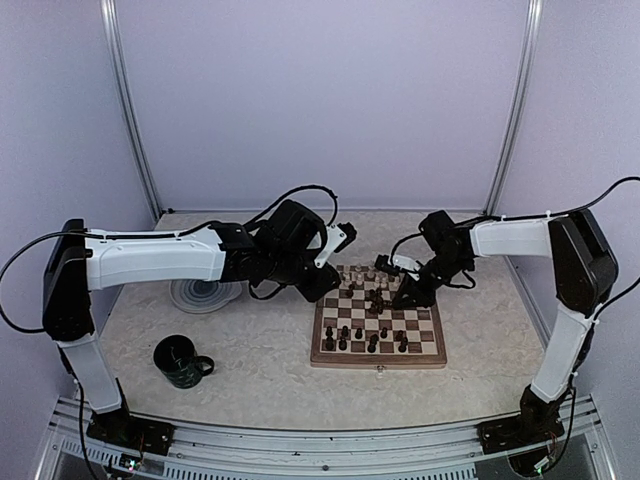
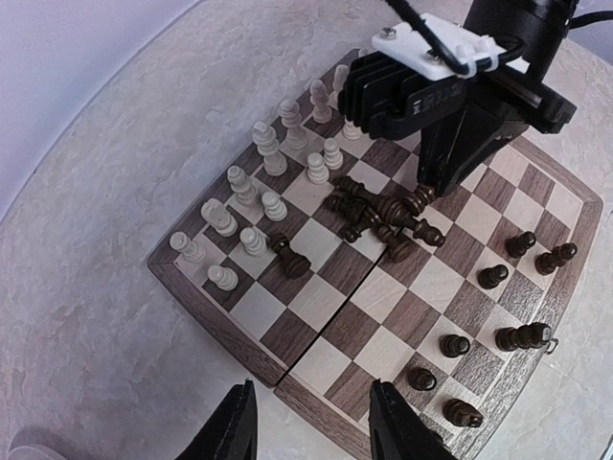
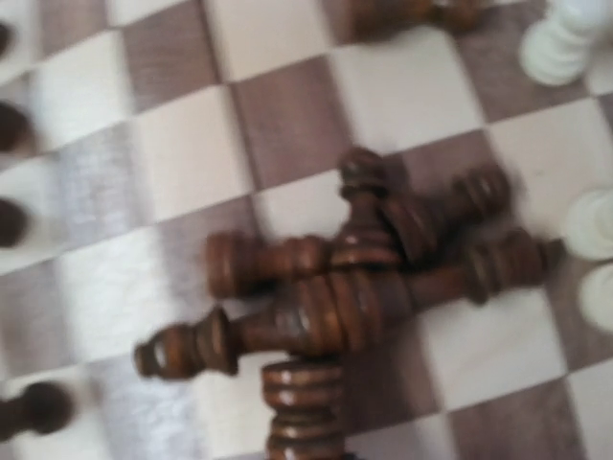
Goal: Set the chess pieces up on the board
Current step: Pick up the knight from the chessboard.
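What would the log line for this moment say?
left gripper: open, empty | right gripper: at toppled dark pieces, grip unclear | board: partly set

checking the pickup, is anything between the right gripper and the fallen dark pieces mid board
Nothing visible. The right gripper is down at the dark pile, its tips at a piece on the pile's edge.

My L arm (image 1: pixel 150 258) & R arm (image 1: pixel 510 238) were white shells w/ black joints, black cables (image 1: pixel 300 188) looped alongside. R wrist (image 2: pixel 508 19) had white plate (image 2: pixel 436 43); L fingers (image 2: pixel 230 431) were black.
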`<act>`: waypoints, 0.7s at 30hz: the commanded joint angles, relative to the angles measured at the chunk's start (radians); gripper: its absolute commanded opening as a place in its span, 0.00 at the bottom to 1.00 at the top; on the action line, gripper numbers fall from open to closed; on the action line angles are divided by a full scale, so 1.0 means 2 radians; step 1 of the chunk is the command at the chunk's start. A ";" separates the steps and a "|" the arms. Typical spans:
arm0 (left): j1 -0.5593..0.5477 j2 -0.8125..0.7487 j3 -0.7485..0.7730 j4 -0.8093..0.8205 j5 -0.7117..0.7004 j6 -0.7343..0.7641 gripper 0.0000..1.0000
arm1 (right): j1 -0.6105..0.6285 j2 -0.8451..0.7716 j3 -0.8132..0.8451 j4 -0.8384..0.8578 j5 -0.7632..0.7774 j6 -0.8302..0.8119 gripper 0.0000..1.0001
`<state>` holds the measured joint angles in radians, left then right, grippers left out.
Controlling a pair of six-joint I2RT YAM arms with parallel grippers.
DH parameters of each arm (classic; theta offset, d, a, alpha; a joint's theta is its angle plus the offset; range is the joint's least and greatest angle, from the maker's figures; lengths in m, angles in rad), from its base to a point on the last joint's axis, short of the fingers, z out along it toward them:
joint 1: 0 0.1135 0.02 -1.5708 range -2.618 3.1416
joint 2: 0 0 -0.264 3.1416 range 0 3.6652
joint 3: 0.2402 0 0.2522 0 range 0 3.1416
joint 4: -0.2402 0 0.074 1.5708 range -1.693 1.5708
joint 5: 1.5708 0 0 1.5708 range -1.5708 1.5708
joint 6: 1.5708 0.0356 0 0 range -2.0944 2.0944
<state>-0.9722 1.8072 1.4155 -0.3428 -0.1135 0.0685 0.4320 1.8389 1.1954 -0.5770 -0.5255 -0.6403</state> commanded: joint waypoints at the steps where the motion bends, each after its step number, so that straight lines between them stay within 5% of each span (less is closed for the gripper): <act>1: -0.002 0.012 0.016 0.002 0.020 -0.005 0.41 | 0.005 -0.044 -0.011 -0.026 -0.042 -0.015 0.09; 12: -0.008 0.031 0.015 0.038 0.079 -0.032 0.40 | 0.006 -0.062 -0.011 -0.020 -0.059 -0.018 0.08; 21: 0.011 0.037 -0.013 0.157 0.192 -0.162 0.40 | 0.008 -0.103 -0.010 -0.034 -0.076 -0.027 0.08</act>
<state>-0.9848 1.8675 1.4227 -0.2016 0.1123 -0.0933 0.4358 1.7172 1.1805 -0.6132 -0.6262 -0.6659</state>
